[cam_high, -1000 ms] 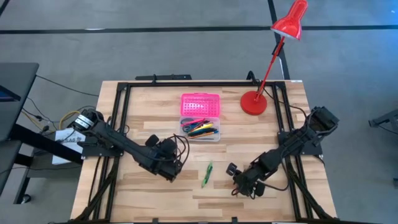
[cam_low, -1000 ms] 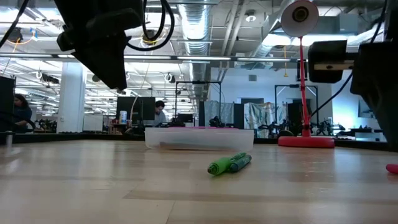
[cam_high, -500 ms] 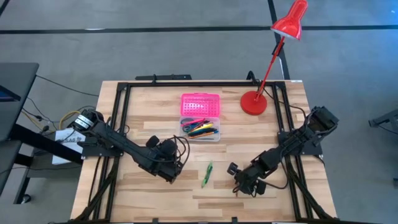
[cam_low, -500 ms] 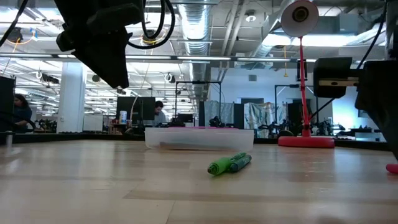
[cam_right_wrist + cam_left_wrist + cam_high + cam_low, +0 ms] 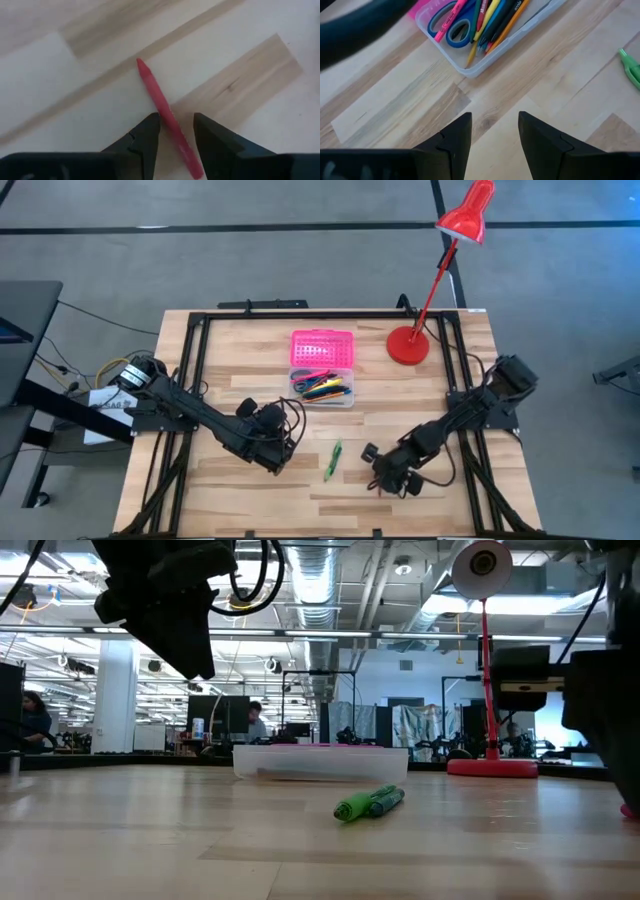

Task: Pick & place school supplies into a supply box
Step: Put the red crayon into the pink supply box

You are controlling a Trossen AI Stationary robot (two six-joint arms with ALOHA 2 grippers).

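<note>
A red pen lies flat on the wooden table near its right front. My right gripper is low over the pen's near half and open, one finger on either side of it, touching nothing. A green marker lies flat at the middle front. The supply box stands behind it, its pink lid laid open. It holds blue-handled scissors and several pens. My left gripper hangs open and holds nothing, above the table left of the marker.
A red desk lamp stands on its base at the back right, its head reaching past the far edge. A black frame runs around the table. Bare wood lies between the two grippers around the green marker.
My right gripper has sunk toward the table over the red pen, staying open. My left gripper has kept still.
</note>
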